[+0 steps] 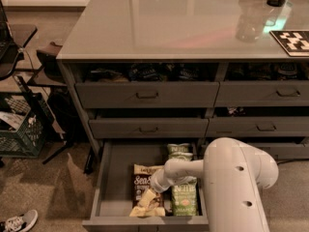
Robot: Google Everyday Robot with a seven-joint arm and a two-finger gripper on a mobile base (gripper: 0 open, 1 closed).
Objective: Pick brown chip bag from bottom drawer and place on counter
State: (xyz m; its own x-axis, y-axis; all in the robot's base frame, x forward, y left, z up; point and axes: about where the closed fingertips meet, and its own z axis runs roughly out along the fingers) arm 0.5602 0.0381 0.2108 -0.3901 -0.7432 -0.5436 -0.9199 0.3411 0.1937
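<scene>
Camera view evidence places the task at the pick step. The bottom drawer (113, 178) is pulled out, and the brown chip bag (141, 181) is seen lying flat inside it, near the drawer's centre, lettering up. The gripper (147, 203) is positioned inside the drawer, down on the near end of the bag, close to the drawer's front panel. Whether it is open or closed on the bag cannot be told, since its pale tip merges with the bag's tan end. No lift is evident, and the bag is judged to rest on the drawer floor. The next move is judged to call for a confirmed grasp on the crinkly bag. A straight lift clear of the drawer walls would then be needed before any travel toward the counter (159, 23), which lies above the drawer on top of the cabinet. Green-and-white chip bags (184, 197) are laid in the drawer's right part, just beside the brown bag, and could be dragged along by a grasp placed too far toward them. The grey drawers (147, 111) directly above the bottom drawer and the counter's front edge must be cleared on the way up. The drawer's right part is partly covered by the robot arm (236, 187). A dark crate (21, 129) and a shoe (17, 222) are seen on the carpet well to the left of the drawer, outside the expected path.
</scene>
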